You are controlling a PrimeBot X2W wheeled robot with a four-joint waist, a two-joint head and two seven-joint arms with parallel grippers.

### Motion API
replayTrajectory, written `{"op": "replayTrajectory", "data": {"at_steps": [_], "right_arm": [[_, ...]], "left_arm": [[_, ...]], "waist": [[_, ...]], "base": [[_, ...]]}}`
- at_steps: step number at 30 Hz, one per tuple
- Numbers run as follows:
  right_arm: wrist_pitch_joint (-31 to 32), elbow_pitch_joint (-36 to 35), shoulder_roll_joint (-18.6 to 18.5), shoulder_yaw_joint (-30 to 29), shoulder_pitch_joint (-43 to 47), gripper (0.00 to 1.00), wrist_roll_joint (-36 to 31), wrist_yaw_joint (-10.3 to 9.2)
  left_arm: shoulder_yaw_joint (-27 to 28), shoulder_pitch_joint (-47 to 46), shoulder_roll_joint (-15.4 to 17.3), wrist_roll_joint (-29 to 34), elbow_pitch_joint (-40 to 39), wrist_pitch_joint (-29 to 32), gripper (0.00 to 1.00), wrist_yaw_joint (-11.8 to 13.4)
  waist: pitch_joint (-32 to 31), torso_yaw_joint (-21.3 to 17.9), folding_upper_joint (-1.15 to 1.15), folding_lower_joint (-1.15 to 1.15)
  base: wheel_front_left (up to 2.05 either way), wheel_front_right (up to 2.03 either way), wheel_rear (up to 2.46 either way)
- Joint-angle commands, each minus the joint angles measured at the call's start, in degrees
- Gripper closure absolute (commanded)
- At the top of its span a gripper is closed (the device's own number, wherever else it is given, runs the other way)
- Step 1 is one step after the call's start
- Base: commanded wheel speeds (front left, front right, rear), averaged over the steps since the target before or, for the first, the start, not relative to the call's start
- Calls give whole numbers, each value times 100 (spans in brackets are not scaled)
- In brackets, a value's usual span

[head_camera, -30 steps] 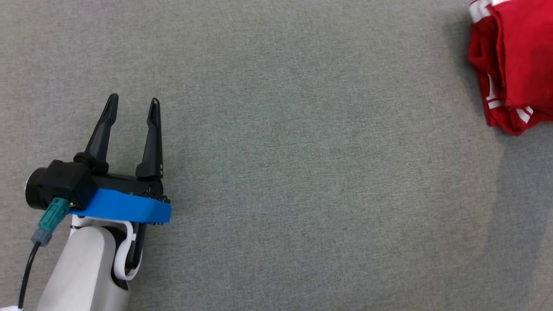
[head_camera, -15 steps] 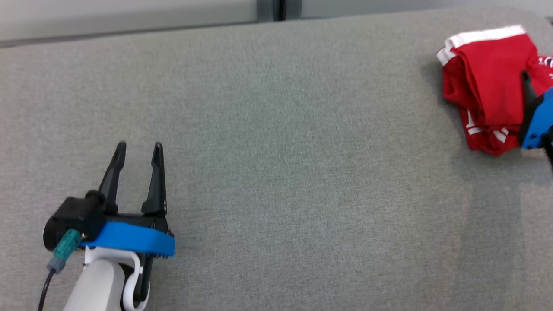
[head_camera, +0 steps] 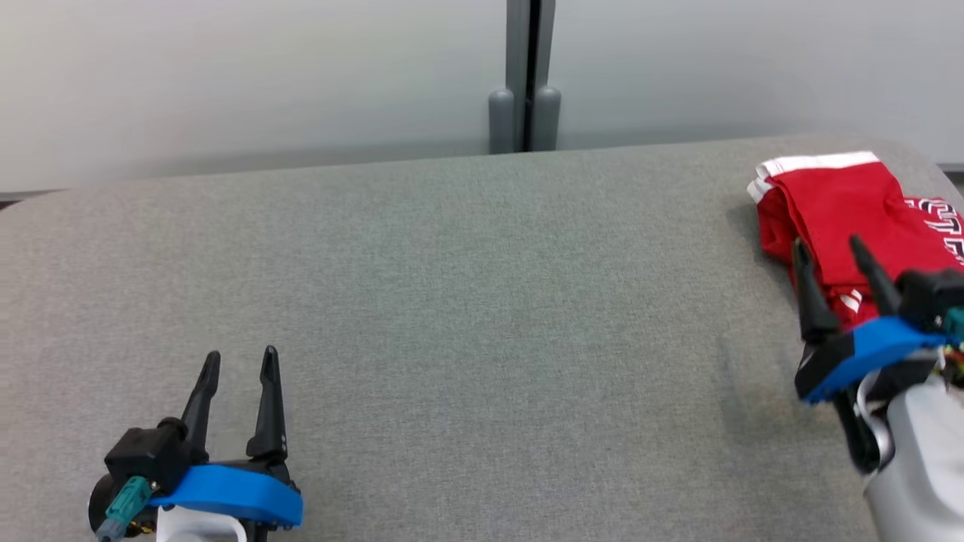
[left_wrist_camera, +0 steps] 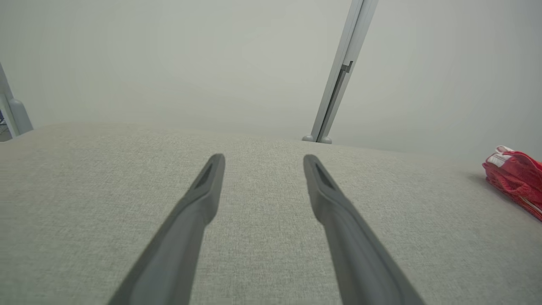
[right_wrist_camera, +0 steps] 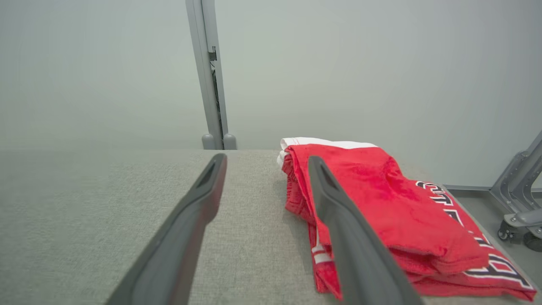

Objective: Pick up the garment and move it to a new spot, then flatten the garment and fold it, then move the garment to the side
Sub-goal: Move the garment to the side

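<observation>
The garment point(head_camera: 836, 199) is a folded red piece with white trim and lettering, lying at the far right end of the grey padded table point(head_camera: 482, 301). My right gripper point(head_camera: 827, 243) stands open at the garment's near left edge, with nothing between its fingers. In the right wrist view the right gripper point(right_wrist_camera: 266, 157) is open above the table, and its right finger crosses in front of the garment point(right_wrist_camera: 381, 199). My left gripper point(head_camera: 241, 354) is open and empty at the near left. In the left wrist view the left gripper point(left_wrist_camera: 263, 157) points across bare table, with the garment point(left_wrist_camera: 514, 173) far to the right.
A pale wall with a grey vertical post point(head_camera: 525, 75) runs behind the table's far edge. The table's right end drops off just beyond the garment. A grey wheeled frame point(right_wrist_camera: 516, 212) stands on the floor past that end.
The head camera has tilted up, bringing the far edge and wall into view. My right gripper has come into view from the right, open beside the garment. The left gripper has moved and risen a little.
</observation>
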Motion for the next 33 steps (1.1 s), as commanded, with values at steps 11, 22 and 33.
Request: {"op": "replayTrajectory", "data": {"at_steps": [11, 22, 33], "right_arm": [[810, -2475, 844, -558, 2167, 0, -52, 2], [1077, -3022, 1108, -615, 2614, 0, -185, 2], [1126, -3110, 1148, -525, 2723, 0, -171, 2]], "left_arm": [[234, 264, -53, 100, 90, -43, 0, -20], [367, 385, -132, 221, 107, -41, 0, -99], [493, 399, -174, 291, 180, -41, 0, -181]], "waist": [[-389, 233, 0, 1], [-449, 205, 0, 1], [-450, 164, 0, 1]], "base": [[0, 0, 0], [0, 0, 0], [0, 0, 0]]}}
